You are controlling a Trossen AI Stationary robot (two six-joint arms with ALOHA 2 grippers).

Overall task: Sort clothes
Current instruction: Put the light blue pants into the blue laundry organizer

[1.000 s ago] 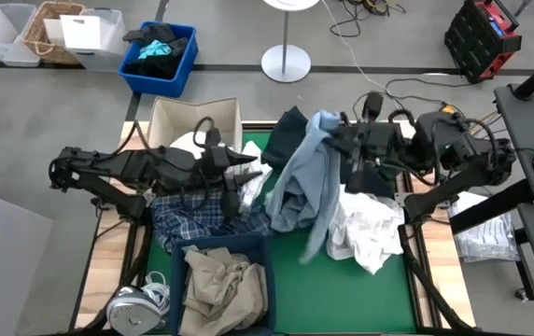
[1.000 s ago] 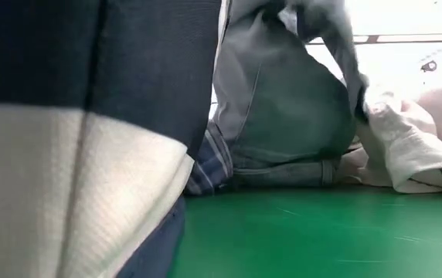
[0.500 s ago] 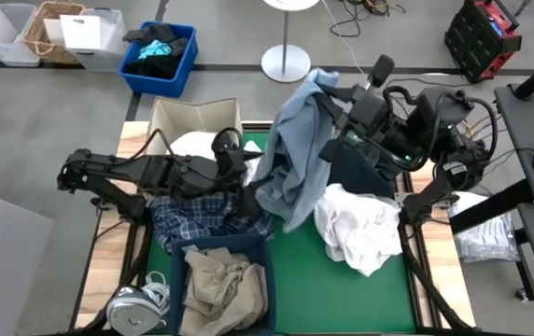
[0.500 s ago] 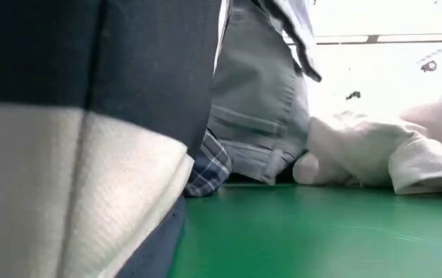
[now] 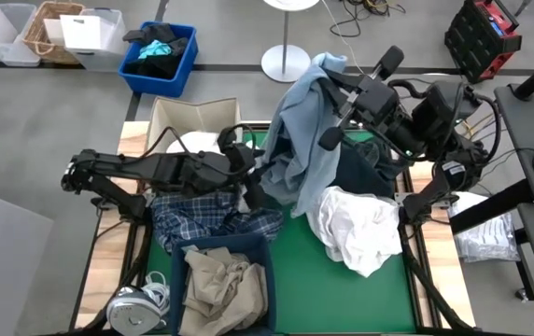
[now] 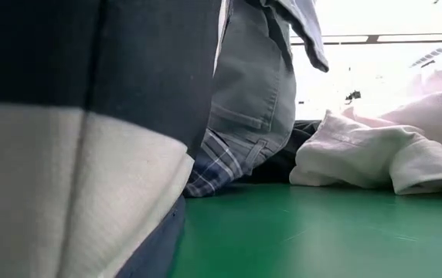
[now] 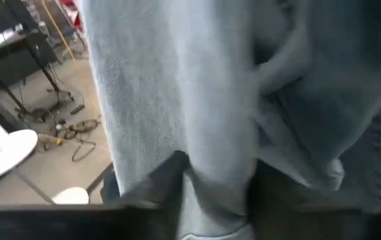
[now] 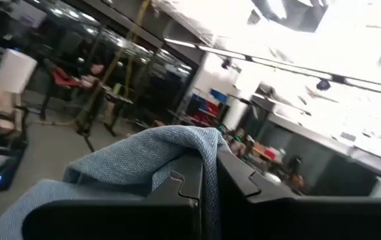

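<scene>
I am seeing the right gripper (image 5: pixel 330 82) lifting the denim (image 5: pixel 302 140) higher than a second ago, fingers pinched on its top fold | denim now hanging to the left of the white shirt (image 5: pixel 358 227), heavy, twilled | left gripper (image 5: pixel 251 193) beside the plaid shirt (image 5: pixel 206 222), its grip hidden | separation progressing, I judge.

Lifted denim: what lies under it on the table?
Under the denim, held up by the right claw, a dark navy piece and plaid shirt show; whatever lies beneath those is covered.
</scene>
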